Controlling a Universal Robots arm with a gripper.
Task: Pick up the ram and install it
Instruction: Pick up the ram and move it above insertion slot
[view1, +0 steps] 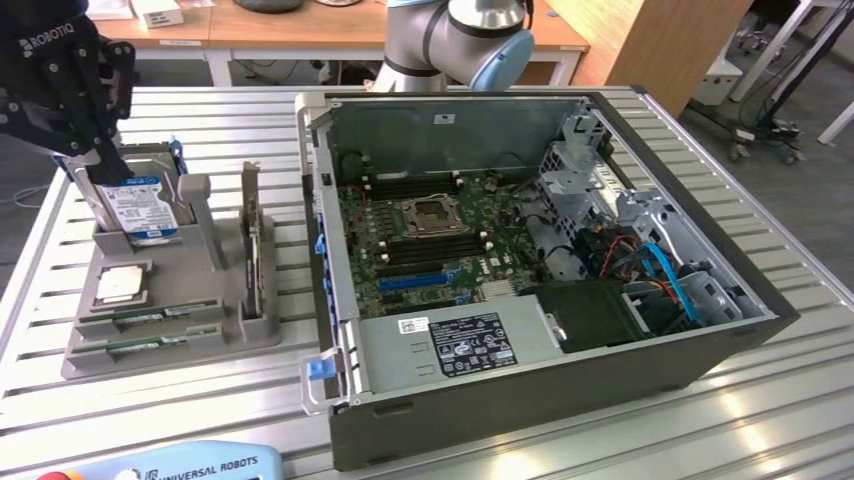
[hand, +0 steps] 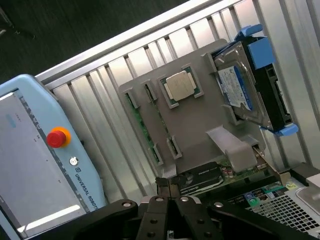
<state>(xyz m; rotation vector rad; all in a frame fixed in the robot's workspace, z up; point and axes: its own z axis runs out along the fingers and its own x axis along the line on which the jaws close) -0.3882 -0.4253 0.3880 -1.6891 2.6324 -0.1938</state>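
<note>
Green ram (hand: 144, 129) lies in the grey holder (hand: 200, 125); jaws pressed together near the hard drive (view1: 140, 205).

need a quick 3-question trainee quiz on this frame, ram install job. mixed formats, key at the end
1. True or false: the ram sticks lie in the grey holder, which sits beside the open computer case.
2. Which part stands on edge in the holder, closest to the gripper? A) the blue-labelled hard drive B) a fan C) a keyboard
3. Fill in: in the exterior view, the square silver processor chip sits between the hard drive and the ____.

Key: 1 true; 2 A; 3 ram sticks.
</note>
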